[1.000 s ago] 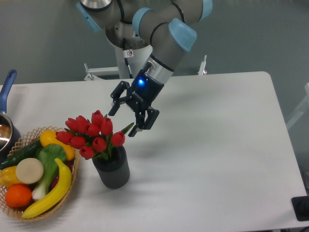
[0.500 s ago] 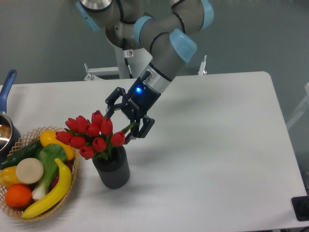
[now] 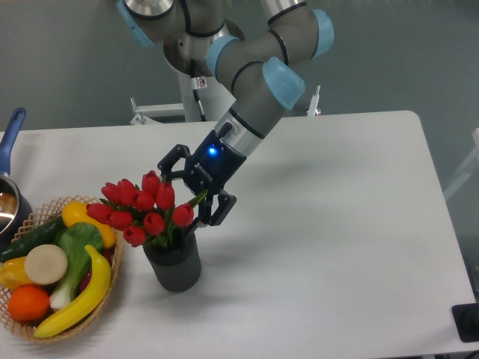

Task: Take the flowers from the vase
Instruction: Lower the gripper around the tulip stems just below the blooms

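Observation:
The flowers [image 3: 141, 209], a bunch of red tulip buds with green leaves, stand in the vase [image 3: 176, 265], a short dark grey ribbed pot near the table's front left. My gripper [image 3: 187, 196] is open, tilted down and to the left, right behind the bunch's upper right side. One finger reaches past the topmost buds, the other sits by a green leaf beside the rightmost bud. The stems are hidden inside the vase.
A woven basket [image 3: 112, 288] of fruit and vegetables stands directly left of the vase, almost touching it. A pot with a blue handle [image 3: 11, 133] sits at the far left edge. The arm's base mount [image 3: 191, 105] rises behind the table.
The gripper has moved slightly towards the table's front left, from close beside the bunch to right up against the tulip buds. It has stayed open.

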You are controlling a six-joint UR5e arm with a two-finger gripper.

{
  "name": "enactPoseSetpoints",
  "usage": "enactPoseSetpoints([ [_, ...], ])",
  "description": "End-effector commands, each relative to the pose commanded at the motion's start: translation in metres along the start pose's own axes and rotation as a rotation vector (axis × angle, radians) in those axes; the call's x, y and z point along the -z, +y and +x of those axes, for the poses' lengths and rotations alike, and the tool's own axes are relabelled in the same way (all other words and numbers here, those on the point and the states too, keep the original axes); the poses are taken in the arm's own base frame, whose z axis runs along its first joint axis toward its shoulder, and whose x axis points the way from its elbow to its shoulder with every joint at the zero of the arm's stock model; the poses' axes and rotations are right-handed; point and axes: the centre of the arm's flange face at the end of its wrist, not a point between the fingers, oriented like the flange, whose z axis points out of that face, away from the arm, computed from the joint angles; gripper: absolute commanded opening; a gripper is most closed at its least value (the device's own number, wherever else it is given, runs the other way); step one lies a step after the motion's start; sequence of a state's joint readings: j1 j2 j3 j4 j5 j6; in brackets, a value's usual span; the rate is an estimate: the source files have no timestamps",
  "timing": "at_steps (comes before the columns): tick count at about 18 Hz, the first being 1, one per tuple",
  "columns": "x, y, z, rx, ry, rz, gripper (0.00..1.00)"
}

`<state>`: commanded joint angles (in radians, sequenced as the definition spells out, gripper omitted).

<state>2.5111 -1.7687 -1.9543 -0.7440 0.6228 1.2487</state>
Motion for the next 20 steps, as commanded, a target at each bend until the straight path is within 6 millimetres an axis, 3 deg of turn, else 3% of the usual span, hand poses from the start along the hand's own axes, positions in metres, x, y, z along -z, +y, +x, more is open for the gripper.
enactPoseSetpoints([
  [20,-0.021,-0.003,0.0,-0.018,0.034,0.009,1.0],
])
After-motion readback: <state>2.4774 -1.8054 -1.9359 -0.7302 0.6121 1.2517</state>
